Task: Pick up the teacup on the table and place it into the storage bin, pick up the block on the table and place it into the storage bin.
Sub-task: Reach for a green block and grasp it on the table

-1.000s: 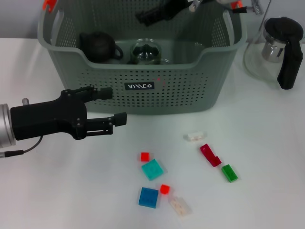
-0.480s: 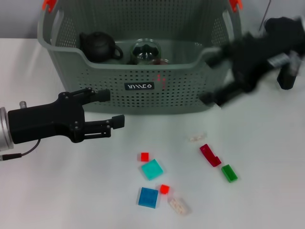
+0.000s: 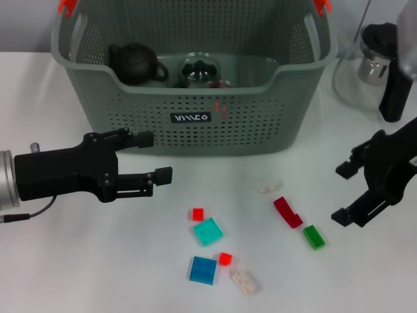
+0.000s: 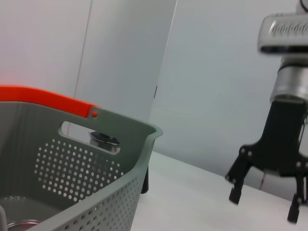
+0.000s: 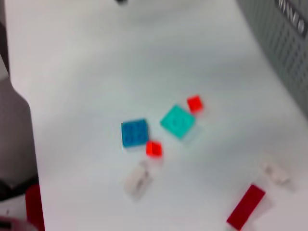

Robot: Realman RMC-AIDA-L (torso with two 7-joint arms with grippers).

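Observation:
The grey-green storage bin [image 3: 287, 85] stands at the back of the table. Inside it, a clear glass teacup [image 3: 201, 70] sits beside a dark teapot [image 3: 133, 63]. Loose blocks lie in front: teal [image 3: 208, 231], blue [image 3: 202, 270], dark red [image 3: 287, 212], green [image 3: 313, 236], two small red ones and two whitish ones. My right gripper [image 3: 341, 193] is open and empty, above the table just right of the dark red and green blocks. My left gripper [image 3: 156, 156] is open and empty in front of the bin's left half. The left wrist view shows the bin [image 4: 96, 159] and the right gripper [image 4: 263, 204].
A glass kettle [image 3: 374, 65] with a black handle stands right of the bin, behind my right arm. The right wrist view shows the blue [image 5: 134, 132], teal [image 5: 177, 121] and dark red [image 5: 246, 207] blocks on the white table, with the bin's corner [image 5: 288, 29] beyond.
My right arm has swung from above the bin, out over its right side and down to a hand's height above the table, right of the green block. The left gripper has barely shifted.

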